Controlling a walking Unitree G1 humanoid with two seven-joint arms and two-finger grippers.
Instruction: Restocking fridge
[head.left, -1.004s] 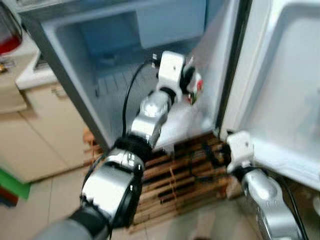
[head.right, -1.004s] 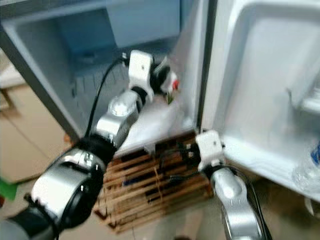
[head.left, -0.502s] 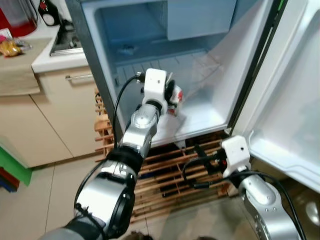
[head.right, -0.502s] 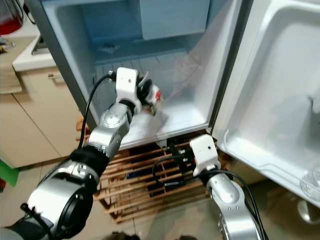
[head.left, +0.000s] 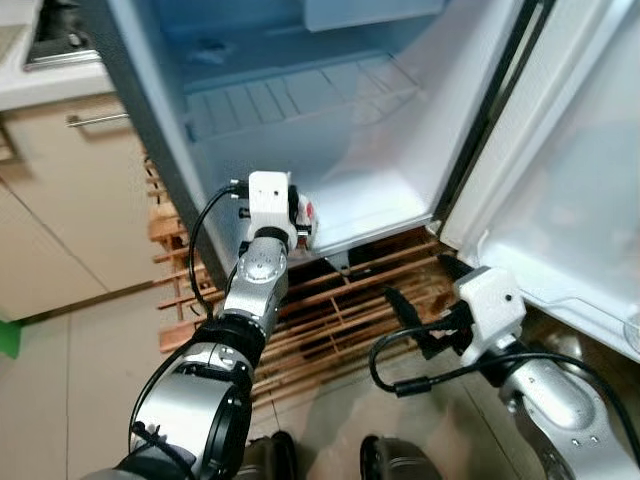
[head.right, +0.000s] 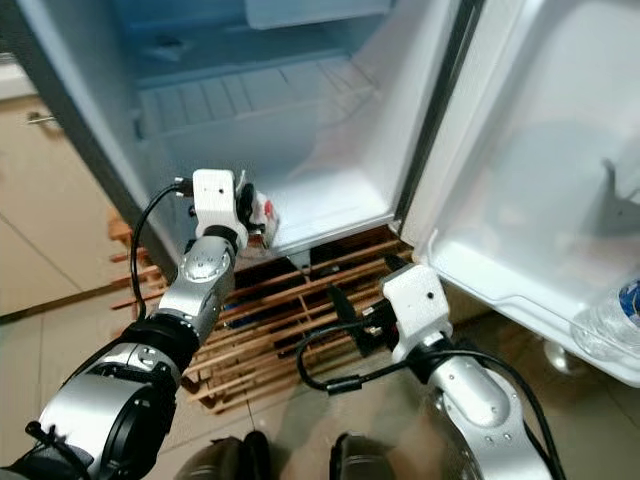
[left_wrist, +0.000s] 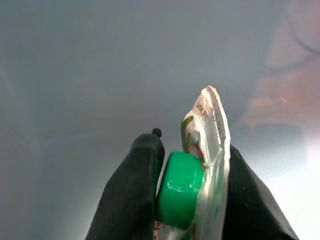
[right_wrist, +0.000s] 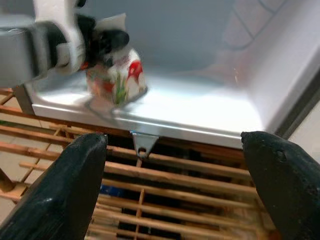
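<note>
One item in hand: a small carton (right_wrist: 116, 75) with a green cap (left_wrist: 179, 188), red and green print on its side.
Left claw (head.left: 302, 215): pinching the carton, one black finger (left_wrist: 135, 190) on each side of the cap end, at the near left corner of the fridge floor (head.left: 370, 190).
Carton position: its base looks to be touching or just above the floor near the front lip; I cannot tell which.
Right claw (right_wrist: 175, 165): spread wide, holding nothing, low in front of the fridge over the wooden slat rack (head.left: 330, 320).
Fridge (head.left: 300, 110): door (head.right: 540, 180) swung open to the right; ribbed shelf area at the far side is bare; a water bottle (head.right: 615, 325) sits in the door tray at the far right.
Done so far: carton carried to the fridge and brought down to the floor of the compartment.
Left to do: by my judgement, let go of the carton and draw the arm out; perhaps push it farther from the edge, since it sits close to the lip.
Risk: carton could tip off the near edge on release.
</note>
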